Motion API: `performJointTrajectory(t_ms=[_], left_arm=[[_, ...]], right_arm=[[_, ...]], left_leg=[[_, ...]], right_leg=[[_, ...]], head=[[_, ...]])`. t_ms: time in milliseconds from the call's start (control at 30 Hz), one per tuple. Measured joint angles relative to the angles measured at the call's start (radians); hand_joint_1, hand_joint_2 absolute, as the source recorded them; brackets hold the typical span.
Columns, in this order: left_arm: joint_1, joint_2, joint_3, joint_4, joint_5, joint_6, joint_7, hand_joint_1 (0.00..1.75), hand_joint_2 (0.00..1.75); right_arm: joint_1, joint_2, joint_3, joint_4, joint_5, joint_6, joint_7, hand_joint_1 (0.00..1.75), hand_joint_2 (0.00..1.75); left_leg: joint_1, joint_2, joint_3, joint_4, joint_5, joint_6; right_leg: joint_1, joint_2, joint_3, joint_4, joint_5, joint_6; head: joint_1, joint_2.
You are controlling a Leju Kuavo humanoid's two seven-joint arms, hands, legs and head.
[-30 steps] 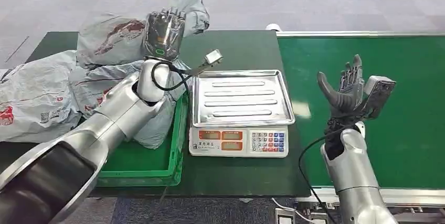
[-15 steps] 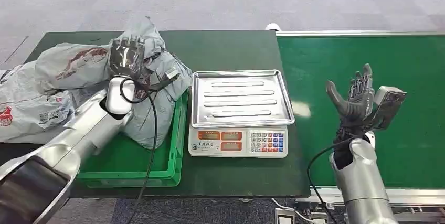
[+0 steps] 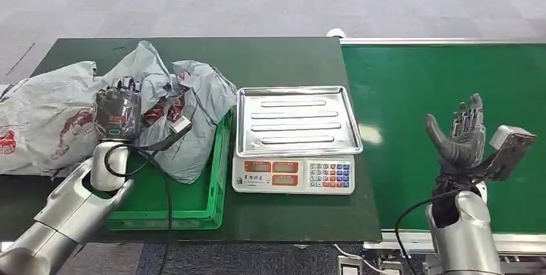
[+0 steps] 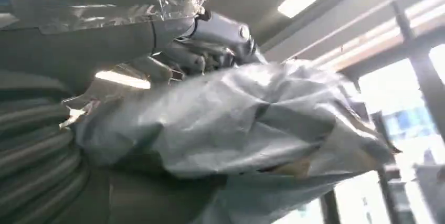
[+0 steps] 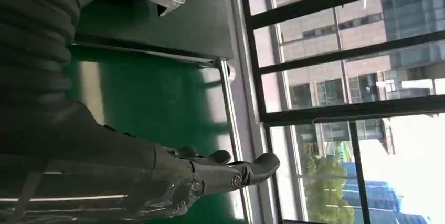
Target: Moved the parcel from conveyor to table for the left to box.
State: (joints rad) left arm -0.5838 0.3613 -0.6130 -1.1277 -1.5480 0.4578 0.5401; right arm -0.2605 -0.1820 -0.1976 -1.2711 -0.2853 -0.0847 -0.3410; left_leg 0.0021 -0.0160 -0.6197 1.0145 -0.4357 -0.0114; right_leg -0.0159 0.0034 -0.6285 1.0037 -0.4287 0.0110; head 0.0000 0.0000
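The grey parcel (image 3: pixel 158 98), a crumpled plastic mailer with red print, sits at the left side of the dark green table (image 3: pixel 283 62), draped over the far edge of the green crate (image 3: pixel 193 204) and leaning against other grey mailer bags (image 3: pixel 45 120) heaped to its left. The left hand (image 3: pixel 117 111) is on it, back of the hand toward the camera, fingers curled into the plastic and clamped on a fold of the bag; in the left wrist view the parcel (image 4: pixel 246 124) bulges across the frame with the left hand's thumb (image 4: pixel 220 27) pressed over its upper edge. A black cable loops from the left wrist down past the silver forearm, and the wrist camera juts out just beside the parcel. To the right of the crate, touching its side, stands a weighing scale (image 3: pixel 293 175) with a ribbed steel pan (image 3: pixel 296 120) and a keypad and 3 orange displays on its front. Right of the table runs the green conveyor (image 3: pixel 418 82), bordered by a silver rail. The right hand (image 3: pixel 460 136) is raised above the conveyor's near part, upright, palm turned inward, fingers spread apart and holding nothing; the right wrist view shows the right hand's fingers (image 5: pixel 246 169) extended over the green belt, with windows beyond.
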Motion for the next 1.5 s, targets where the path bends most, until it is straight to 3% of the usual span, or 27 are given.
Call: performJointTrajectory(t_ms=[300,400,567,700,867,1067,1500], left_arm=[[0.01,-0.006,0.03,-0.059,0.0,0.032,-0.052,0.0,1.75],[0.007,-0.061,0.089,-0.051,0.016,0.09,-0.213,0.0,1.75],[-0.061,-0.199,0.139,0.007,0.286,0.092,-0.491,0.0,1.75],[-0.118,-0.295,0.14,0.055,0.564,0.011,-0.644,0.0,1.75],[-0.187,-0.41,0.14,0.106,0.97,-0.195,-0.868,0.0,1.75],[-0.263,-0.549,0.153,0.236,1.244,-0.343,-0.932,0.0,1.75],[-0.296,-0.692,0.168,0.47,1.392,-0.347,-1.022,0.0,1.75]], right_arm=[[0.009,0.0,0.0,-0.018,0.003,0.002,0.0,0.0,1.75],[0.007,0.0,0.0,-0.018,0.013,0.001,-0.006,0.0,1.75],[-0.02,0.01,0.021,-0.018,0.058,-0.021,-0.015,0.0,1.75],[-0.065,0.025,0.056,-0.004,0.098,-0.026,-0.026,0.0,1.75],[-0.161,0.051,0.116,0.063,0.149,-0.059,-0.05,0.0,1.75],[-0.219,0.062,0.199,0.112,0.198,-0.09,-0.074,0.0,1.75],[-0.263,0.104,0.31,0.167,0.239,-0.121,-0.084,0.0,1.75]], left_leg=[[0.0,0.001,0.001,0.0,0.0,0.0],[0.0,0.0,0.001,0.0,0.0,0.0],[-0.001,-0.001,0.0,0.001,0.0,0.0],[-0.001,-0.001,0.0,0.001,0.0,0.001],[-0.001,-0.002,0.0,0.001,0.002,0.001],[-0.001,-0.003,0.0,0.001,0.002,0.001],[-0.001,-0.003,0.0,0.001,0.002,0.001]], right_leg=[[0.0,0.001,0.0,0.0,0.0,0.0],[0.0,0.0,0.0,0.0,0.0,0.0],[-0.001,-0.001,0.001,0.0,0.001,0.0],[-0.001,0.0,0.001,0.0,0.001,0.001],[-0.001,-0.001,0.001,0.0,0.002,0.001],[-0.001,-0.001,0.002,0.0,0.002,0.001],[-0.001,-0.002,0.002,0.0,0.002,0.001]], head=[[0.0,0.0],[0.0,0.0],[0.0,0.0],[0.0,0.0],[0.0,0.0],[0.0,0.0],[0.0,0.0]])
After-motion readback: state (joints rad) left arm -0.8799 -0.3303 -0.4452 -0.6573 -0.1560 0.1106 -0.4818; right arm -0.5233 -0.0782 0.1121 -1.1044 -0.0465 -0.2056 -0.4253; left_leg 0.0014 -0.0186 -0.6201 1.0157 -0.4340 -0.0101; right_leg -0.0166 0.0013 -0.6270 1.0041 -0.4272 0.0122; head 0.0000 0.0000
